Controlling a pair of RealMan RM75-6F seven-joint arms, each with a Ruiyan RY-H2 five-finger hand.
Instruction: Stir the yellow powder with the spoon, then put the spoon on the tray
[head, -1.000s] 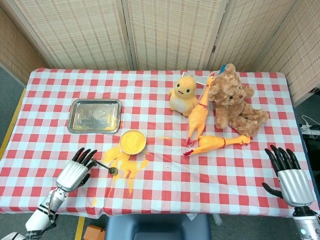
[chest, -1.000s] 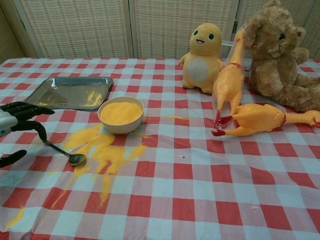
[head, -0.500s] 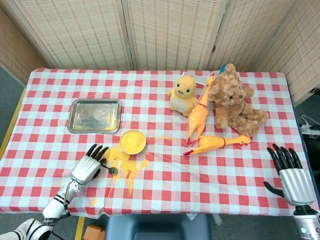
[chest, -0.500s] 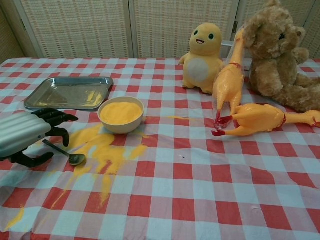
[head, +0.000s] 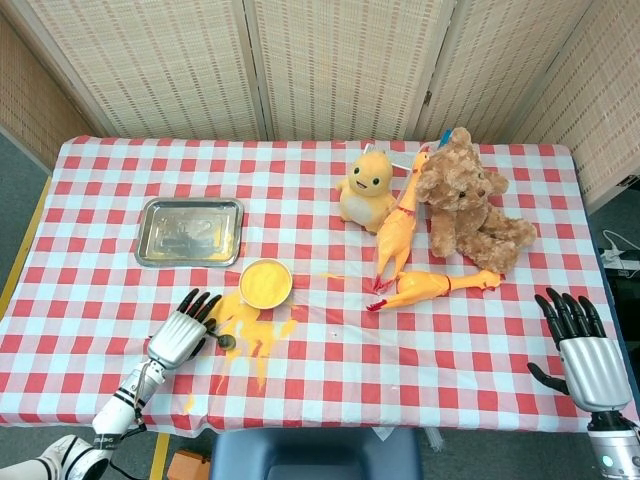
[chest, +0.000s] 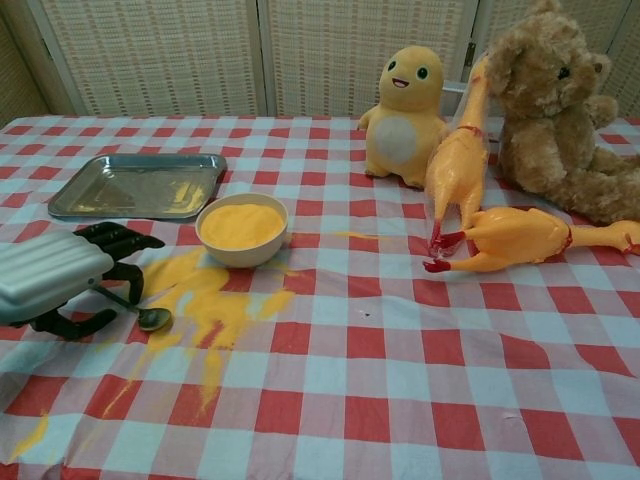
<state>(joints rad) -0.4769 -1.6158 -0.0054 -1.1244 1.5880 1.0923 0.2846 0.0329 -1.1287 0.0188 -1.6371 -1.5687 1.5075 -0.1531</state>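
Observation:
A metal spoon (chest: 150, 318) lies on the checked cloth in spilled yellow powder (chest: 215, 300), its handle running up-left. My left hand (chest: 58, 272) hovers over that handle, fingers (chest: 128, 243) curved above it and the thumb on the near side, still apart. From the head view the left hand (head: 180, 335) sits just left of the spoon (head: 224, 341). A white bowl of yellow powder (chest: 241, 228) stands behind the spill, and the steel tray (chest: 75, 200) is further back left. My right hand (head: 583, 357) is spread at the front right edge, holding nothing.
A yellow plush figure (chest: 405, 105), a brown teddy bear (chest: 555, 100) and two rubber chickens (chest: 520, 240) crowd the back right. More powder is streaked toward the front edge (chest: 30, 438). Folding screens stand behind the table.
My left hand has come in from the left until it covers the spoon handle, and its fingers have curled down further. The spoon and the right hand have stayed put.

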